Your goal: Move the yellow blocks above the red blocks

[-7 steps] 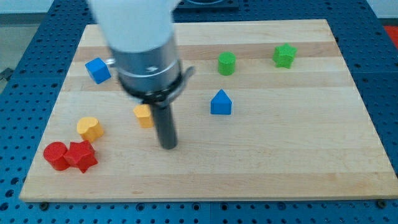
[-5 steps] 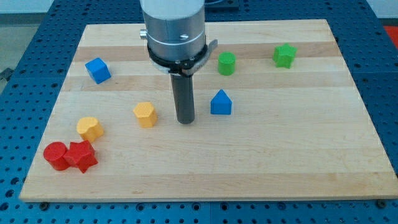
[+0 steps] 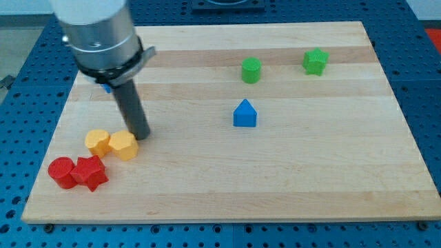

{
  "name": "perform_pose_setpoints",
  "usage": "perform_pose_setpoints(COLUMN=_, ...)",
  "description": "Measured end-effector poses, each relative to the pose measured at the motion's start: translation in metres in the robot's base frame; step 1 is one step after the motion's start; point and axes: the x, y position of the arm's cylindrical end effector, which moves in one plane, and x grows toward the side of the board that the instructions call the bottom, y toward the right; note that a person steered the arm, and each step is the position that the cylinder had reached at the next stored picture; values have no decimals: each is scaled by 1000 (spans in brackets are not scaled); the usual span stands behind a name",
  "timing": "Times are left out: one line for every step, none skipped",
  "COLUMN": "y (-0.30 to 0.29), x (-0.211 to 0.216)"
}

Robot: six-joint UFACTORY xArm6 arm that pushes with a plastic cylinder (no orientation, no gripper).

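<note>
My tip [image 3: 140, 135] touches the yellow hexagonal block [image 3: 124, 146] on its upper right; yellow heart-shaped block just beside it; both just above the red cylinder [image 3: 60, 171] and red star block [image 3: 90, 172] on the desk [image 3: 310, 172]; no gripper fitted; placement nearly complete; next, judged: keep pushing left.

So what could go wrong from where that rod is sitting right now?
My tip sits right at the upper right edge of the yellow hexagonal block, which touches the yellow rounded block. Pushing further could shove both down into the red cylinder and red star-shaped block just below. Those reds lie near the board's edge, so they could slide off.
</note>
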Motion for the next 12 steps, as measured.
perform_pose_setpoints(y=-5, x=-7)
perform_pose_setpoints(y=8, x=-9)
perform_pose_setpoints(y=45, x=-4)
perform_pose_setpoints(y=52, x=20)
perform_pose_setpoints(y=35, x=30)
perform_pose_setpoints(y=3, x=30)
perform_pose_setpoints(y=-20, x=30)
perform_pose_setpoints(y=-6, x=28)
perform_pose_setpoints(y=2, x=-12)
perform_pose_setpoints(y=-35, x=-37)
perform_pose_setpoints(y=-75, x=-26)
perform_pose_setpoints(y=-78, x=9)
